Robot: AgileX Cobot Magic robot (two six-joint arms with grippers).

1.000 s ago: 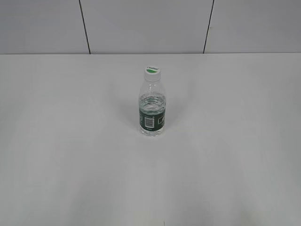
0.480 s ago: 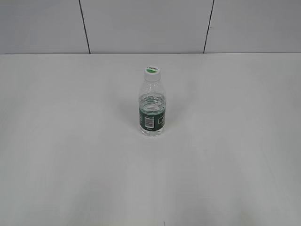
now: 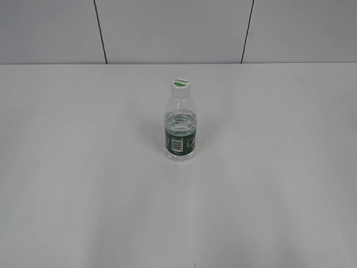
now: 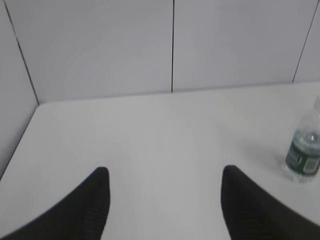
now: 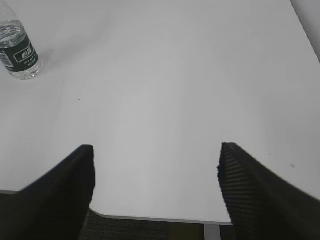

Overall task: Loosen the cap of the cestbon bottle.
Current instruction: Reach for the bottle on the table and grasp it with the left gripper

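The cestbon bottle (image 3: 181,131) stands upright on the white table (image 3: 83,167) near the middle, with its dark green label band and white barcode patch facing the camera. The white cap (image 3: 180,85) with a green mark sits on its neck. No gripper shows in the exterior view. In the left wrist view the bottle (image 4: 303,155) is at the far right, and my left gripper (image 4: 164,172) is open and empty, well short of it. In the right wrist view the bottle (image 5: 19,55) is at the top left, its cap out of frame, and my right gripper (image 5: 156,150) is open and empty over the table's near edge.
A grey panelled wall (image 3: 178,30) with dark seams runs behind the table. The table's near edge (image 5: 150,216) shows in the right wrist view with dark floor below. A side wall (image 4: 15,100) borders the table's left end.
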